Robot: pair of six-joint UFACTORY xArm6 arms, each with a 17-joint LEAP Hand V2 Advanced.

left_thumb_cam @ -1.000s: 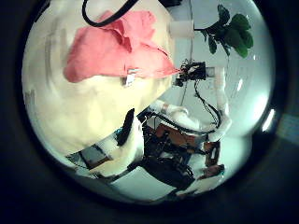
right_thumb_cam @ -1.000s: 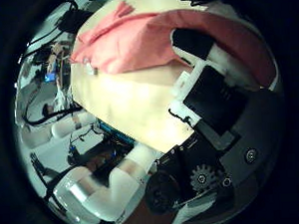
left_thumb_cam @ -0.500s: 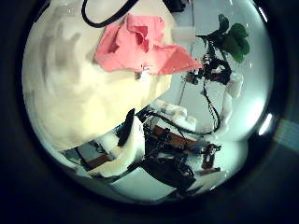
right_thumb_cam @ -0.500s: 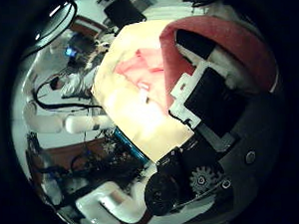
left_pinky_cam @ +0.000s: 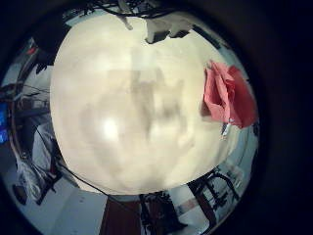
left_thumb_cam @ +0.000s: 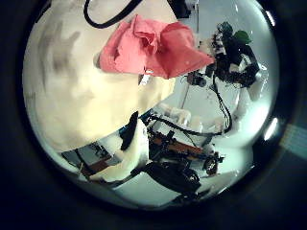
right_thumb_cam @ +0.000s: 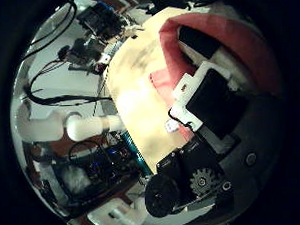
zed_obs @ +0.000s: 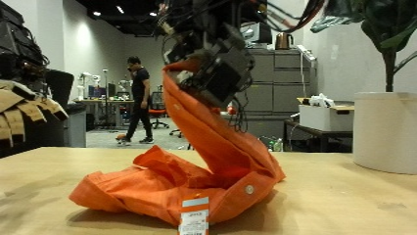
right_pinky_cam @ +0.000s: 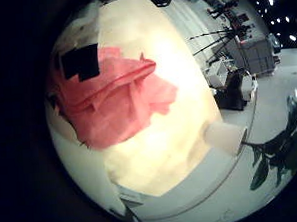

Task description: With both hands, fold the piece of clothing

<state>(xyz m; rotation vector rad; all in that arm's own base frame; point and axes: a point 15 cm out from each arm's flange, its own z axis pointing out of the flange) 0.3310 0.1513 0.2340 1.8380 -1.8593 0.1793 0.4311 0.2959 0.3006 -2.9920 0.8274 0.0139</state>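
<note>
Orange crumpled garment (zed_obs: pixel 169 191) rises off the pale wooden table (zed_obs: pixel 352 206), one edge pinched by a hand (zed_obs: pixel 208 54).
Folding looks barely begun; most cloth lies bunched below that hand, and the other hand is empty.

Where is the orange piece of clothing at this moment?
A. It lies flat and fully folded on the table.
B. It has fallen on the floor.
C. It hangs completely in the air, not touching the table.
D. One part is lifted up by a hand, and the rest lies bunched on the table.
D: in the outside view a hand holds one end of the orange clothing up high, while the rest lies crumpled on the wooden table.
</note>
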